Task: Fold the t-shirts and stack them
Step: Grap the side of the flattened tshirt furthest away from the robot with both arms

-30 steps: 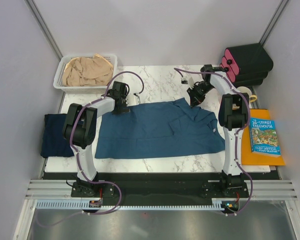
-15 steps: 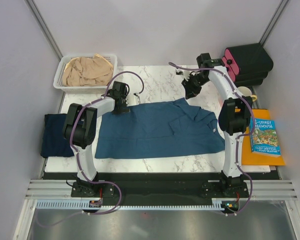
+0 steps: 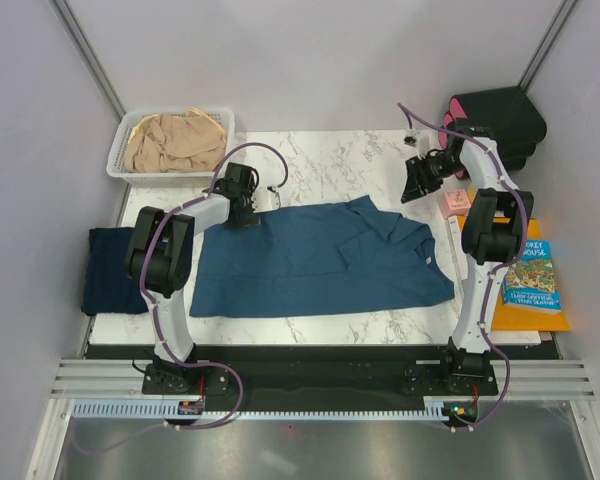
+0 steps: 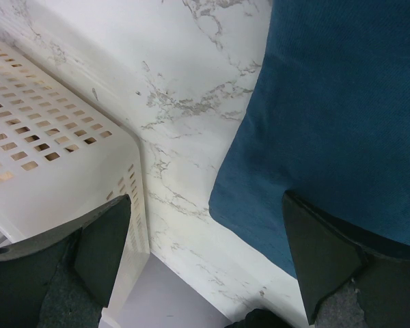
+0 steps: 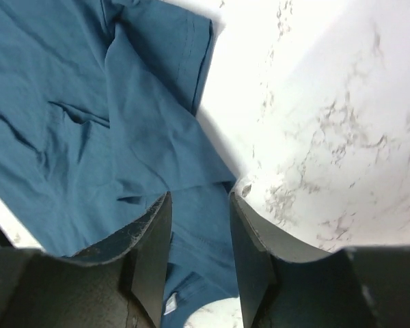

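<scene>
The teal-blue t-shirt (image 3: 320,262) lies spread flat on the middle of the marble table. The dark navy t-shirt (image 3: 110,270) lies over the table's left edge. The beige-tan t-shirt (image 3: 175,140) is bunched in the white basket (image 3: 120,172). My left gripper (image 3: 248,207) hangs open and empty over the teal shirt's far left corner; in the left wrist view (image 4: 206,198) that corner (image 4: 342,102) lies by the right finger. My right gripper (image 3: 418,182) is over bare table beyond the shirt's far right part, jaws a little apart and empty (image 5: 199,198), with the shirt (image 5: 89,102) below.
A small pink object (image 3: 456,201) sits on the table by the right arm. A book (image 3: 528,275) lies on an orange sheet at the right edge. A black case (image 3: 495,120) stands at the back right. The basket wall (image 4: 48,178) is close to my left gripper.
My right gripper has lifted off the teal shirt's far right part and moved right and away from it, uncovering the pink object. The left arm has not moved.
</scene>
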Available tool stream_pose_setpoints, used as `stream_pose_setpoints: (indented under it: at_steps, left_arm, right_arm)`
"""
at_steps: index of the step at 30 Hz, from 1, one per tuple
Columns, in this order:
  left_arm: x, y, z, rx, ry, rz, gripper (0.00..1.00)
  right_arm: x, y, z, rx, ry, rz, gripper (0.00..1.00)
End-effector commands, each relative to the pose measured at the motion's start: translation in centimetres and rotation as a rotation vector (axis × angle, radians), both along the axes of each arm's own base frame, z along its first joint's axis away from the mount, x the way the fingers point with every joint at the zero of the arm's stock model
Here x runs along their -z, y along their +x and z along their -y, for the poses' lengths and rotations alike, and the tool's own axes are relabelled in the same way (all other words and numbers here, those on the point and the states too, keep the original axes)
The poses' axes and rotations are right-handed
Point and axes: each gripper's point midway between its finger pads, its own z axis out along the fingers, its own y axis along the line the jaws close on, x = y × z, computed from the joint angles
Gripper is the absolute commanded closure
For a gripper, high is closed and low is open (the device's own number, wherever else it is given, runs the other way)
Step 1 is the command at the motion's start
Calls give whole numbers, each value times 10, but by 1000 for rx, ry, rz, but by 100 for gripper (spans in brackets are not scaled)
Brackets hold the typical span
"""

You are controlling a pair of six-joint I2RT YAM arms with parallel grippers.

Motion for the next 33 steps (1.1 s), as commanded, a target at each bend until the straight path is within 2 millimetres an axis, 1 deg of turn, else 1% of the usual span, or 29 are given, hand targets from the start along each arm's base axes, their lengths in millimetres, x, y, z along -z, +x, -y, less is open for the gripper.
stream_pose_setpoints:
  at_steps: [1, 3, 4, 7, 11, 15, 18, 22, 29, 33]
  left_arm:
    - [26, -12, 7, 35, -24, -72, 1]
    - [24, -12, 7, 39, -19, -70, 1]
    - [23, -12, 7, 39, -18, -67, 1]
    - [22, -12, 6, 43, -10, -66, 1]
    - [18, -12, 6, 48, -3, -61, 1]
    - [17, -12, 6, 49, 3, -62, 1]
    - [17, -12, 8, 52, 5, -61, 1]
    - [17, -13, 12, 59, 7, -63, 1]
    - [17, -14, 14, 61, 11, -65, 1]
    - [16, -15, 14, 65, 14, -67, 1]
  right_arm:
    - [-23, -21, -30, 19, 236, -100, 53]
    - [-19, -31, -31, -9, 264, -133, 53]
    - [-14, -43, -33, -16, 280, -194, 53]
    - [-4, -57, -35, -32, 299, -242, 55]
    - [7, -63, -32, -36, 298, -264, 57]
    - [11, -55, -21, -10, 285, -247, 57]
    - [10, -45, -13, 10, 274, -222, 58]
    - [19, -38, -3, 27, 252, -220, 58]
    - [35, -23, 1, 62, 250, -207, 57]
    - [38, -11, -1, 78, 262, -189, 57]
